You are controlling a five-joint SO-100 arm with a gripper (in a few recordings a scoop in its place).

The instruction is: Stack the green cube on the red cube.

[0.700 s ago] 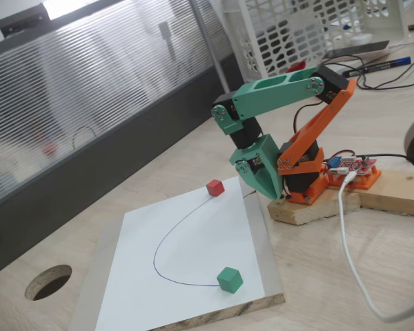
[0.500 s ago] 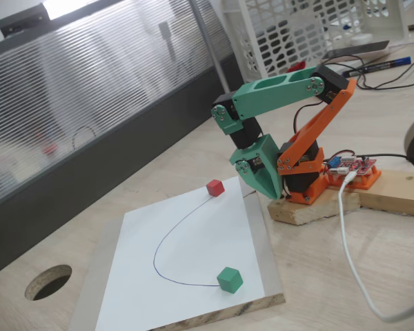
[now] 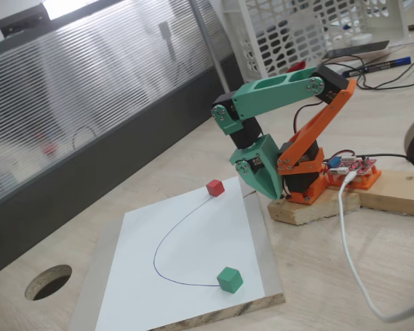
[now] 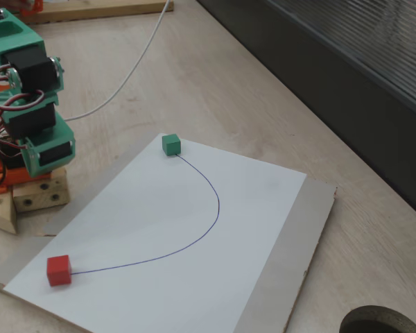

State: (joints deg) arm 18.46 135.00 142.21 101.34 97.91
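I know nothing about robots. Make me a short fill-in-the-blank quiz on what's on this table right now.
1. The green cube and the red cube sit at opposite ends of a curved pen ____.
2. Both cubes rest on a sheet of white ____.
3. The arm is folded near its base; its fingers touch ____ cube.

Missing words: line; paper; neither

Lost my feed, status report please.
Gripper folded near base, off both cubes. Small teal-green cube and small red cube apart on white sheet. Path between unobstructed.
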